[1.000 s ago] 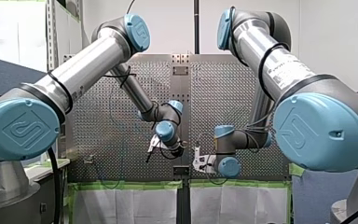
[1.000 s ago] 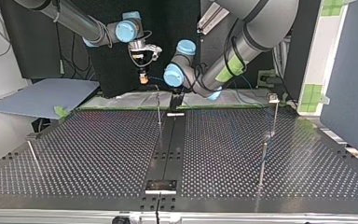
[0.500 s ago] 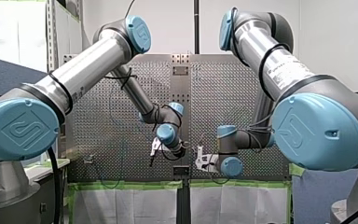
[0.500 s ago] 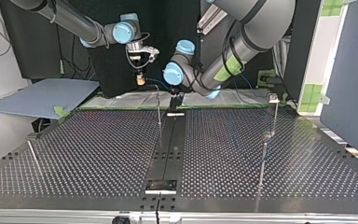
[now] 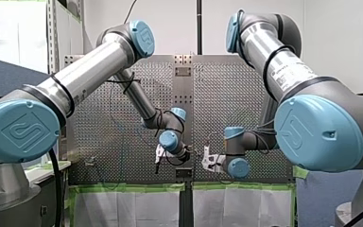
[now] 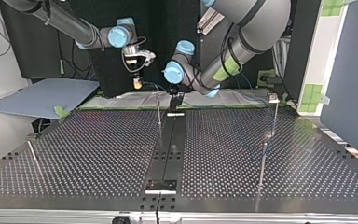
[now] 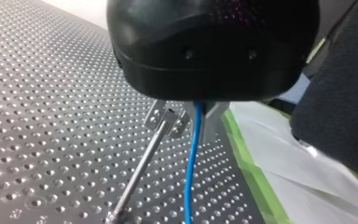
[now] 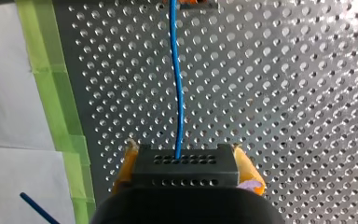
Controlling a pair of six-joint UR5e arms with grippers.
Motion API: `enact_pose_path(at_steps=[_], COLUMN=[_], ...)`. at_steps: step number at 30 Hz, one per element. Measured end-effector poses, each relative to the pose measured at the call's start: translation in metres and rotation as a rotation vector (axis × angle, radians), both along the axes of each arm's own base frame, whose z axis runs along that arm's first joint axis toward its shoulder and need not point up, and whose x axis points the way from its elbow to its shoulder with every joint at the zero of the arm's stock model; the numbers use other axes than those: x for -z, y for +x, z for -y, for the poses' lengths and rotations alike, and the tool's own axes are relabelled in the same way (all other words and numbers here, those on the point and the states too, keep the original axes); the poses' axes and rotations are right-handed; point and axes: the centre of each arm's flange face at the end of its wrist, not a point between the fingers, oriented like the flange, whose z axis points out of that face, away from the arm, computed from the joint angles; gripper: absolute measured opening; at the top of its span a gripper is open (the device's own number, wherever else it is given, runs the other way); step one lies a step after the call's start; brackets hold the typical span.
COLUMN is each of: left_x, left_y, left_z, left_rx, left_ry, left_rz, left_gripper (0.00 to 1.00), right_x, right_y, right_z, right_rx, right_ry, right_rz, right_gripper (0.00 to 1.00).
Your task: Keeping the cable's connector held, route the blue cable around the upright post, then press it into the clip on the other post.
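L end effector (image 7: pixel 200 106) pinches blue cable (image 7: pixel 191 163) just beside clip post (image 7: pixel 142 168), over worktop (image 7: pixel 37 116); R end effector (image 8: pixel 182 156), yellow pads (image 8: pixel 125 169), pinches same cable's dark connector.

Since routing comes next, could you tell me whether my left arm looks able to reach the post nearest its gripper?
Probably yes: the post stands just beside the blue cable hanging below my left gripper, with only perforated table showing between them.
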Motion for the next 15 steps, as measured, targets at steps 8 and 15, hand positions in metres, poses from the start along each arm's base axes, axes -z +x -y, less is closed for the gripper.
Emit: enact_pose_path(at_steps=[8, 15], left_x=[-0.001, 0.002], left_y=[0.003, 0.004], left_z=[0.001, 0.002], left_rx=[-0.002, 0.01], left_ry=[-0.027, -0.051], left_rz=[0.011, 0.006], left_gripper=[0.0, 0.0], right_x=[0.011, 0.014], right_y=[-0.011, -0.019], right_z=[0.017, 0.025], right_rx=[0.022, 0.042], right_ry=[0.019, 0.031], right_rz=[-0.007, -0.012], right_gripper=[0.0, 0.0])
